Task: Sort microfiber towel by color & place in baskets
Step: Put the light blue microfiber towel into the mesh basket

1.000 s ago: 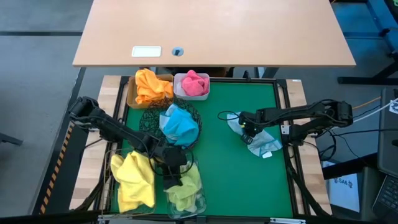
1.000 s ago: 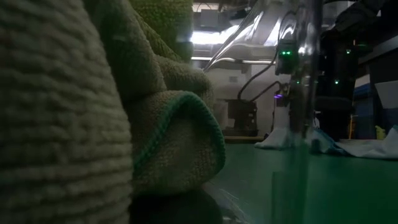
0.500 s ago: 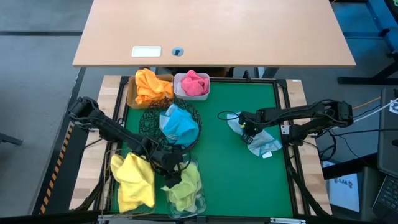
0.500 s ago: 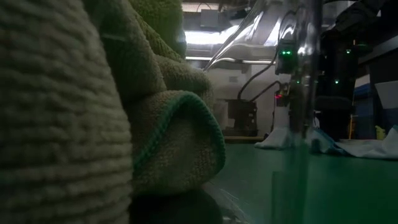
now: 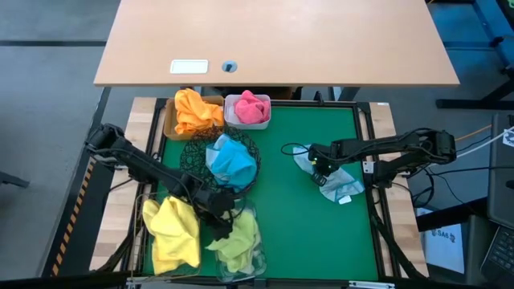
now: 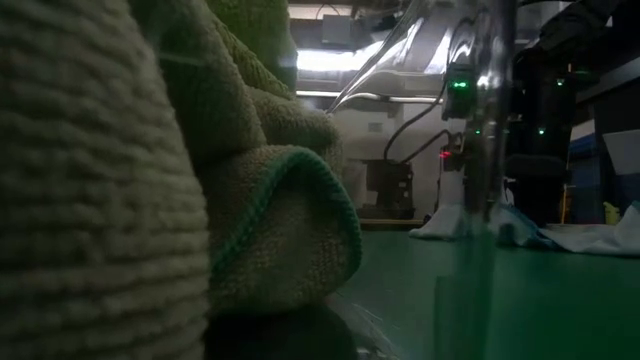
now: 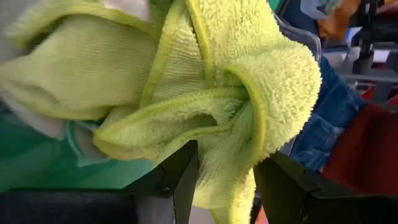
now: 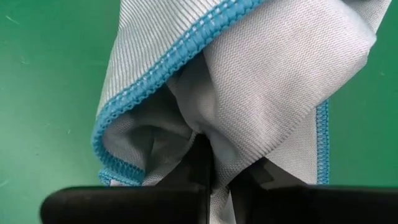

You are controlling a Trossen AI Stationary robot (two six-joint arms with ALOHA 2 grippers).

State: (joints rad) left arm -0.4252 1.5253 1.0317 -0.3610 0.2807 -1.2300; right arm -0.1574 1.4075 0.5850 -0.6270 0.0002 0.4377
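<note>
My left gripper [image 5: 221,218] is over the clear tub [image 5: 255,263] at the table's near side, part open around a pale olive-green towel [image 5: 241,241] that lies in that tub. The towel fills the left wrist view [image 7: 205,93] and the low view [image 6: 250,200]. My right gripper [image 5: 320,170] is at the mat's right, shut on a pale grey towel with a blue hem [image 5: 341,186], which lies crumpled on the green mat. Orange, pink, blue and yellow towels sit in the other baskets. My left gripper [image 7: 227,180] holds its two fingers apart around a bunched fold of the olive-green towel [image 7: 239,155], several layers thick. The rest of the towel lies slack in the clear tub. My right gripper [image 8: 214,168] pinches a raised fold of the grey towel [image 8: 205,127] between its shut fingers, coming from above. The rest of the towel spreads slack on the mat around the fingers.
Tan box with orange towel [image 5: 195,112], white tub with pink towel [image 5: 249,108], black mesh bowl with blue towel [image 5: 233,160], and wire basket with yellow towel [image 5: 173,233] line the mat's left. The middle of the green mat [image 5: 297,225] is bare.
My left gripper has shifted a little toward the table's left edge, and the olive-green towel in the tub has shifted slightly with it.
</note>
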